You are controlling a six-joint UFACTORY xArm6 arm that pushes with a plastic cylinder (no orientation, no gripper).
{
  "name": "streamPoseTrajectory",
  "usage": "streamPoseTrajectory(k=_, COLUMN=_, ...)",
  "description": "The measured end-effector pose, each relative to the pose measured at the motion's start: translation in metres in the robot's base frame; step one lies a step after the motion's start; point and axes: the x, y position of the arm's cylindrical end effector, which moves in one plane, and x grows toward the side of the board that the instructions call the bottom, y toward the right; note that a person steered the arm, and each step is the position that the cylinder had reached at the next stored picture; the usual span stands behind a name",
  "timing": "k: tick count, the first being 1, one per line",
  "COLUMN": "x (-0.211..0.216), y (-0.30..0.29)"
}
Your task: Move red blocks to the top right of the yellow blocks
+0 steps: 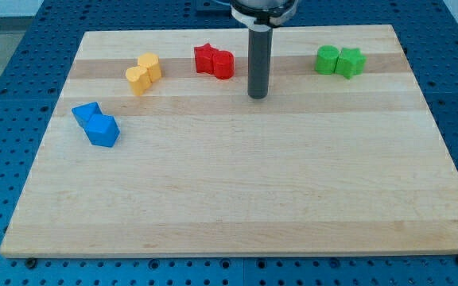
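Two red blocks touch each other near the view's top centre: a star-like red block (pixel 206 58) and a red cylinder (pixel 223 65). Two yellow blocks touch to their left: a yellow cylinder (pixel 149 66) and a yellow heart-like block (pixel 137 79). My tip (pixel 258 96) rests on the board to the right of and slightly below the red blocks, a small gap away from the red cylinder. The rod rises from there to the view's top.
Two green blocks (pixel 339 61) sit together at the top right. Two blue blocks (pixel 96 124) sit together at the left. The wooden board (pixel 237 199) lies on a blue perforated table.
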Motion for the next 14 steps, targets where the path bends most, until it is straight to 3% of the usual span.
streamPoseTrajectory(k=7, x=-0.090, y=-0.039)
streamPoseTrajectory(k=9, x=-0.038, y=-0.039)
streamPoseTrajectory(k=14, x=-0.056, y=-0.068)
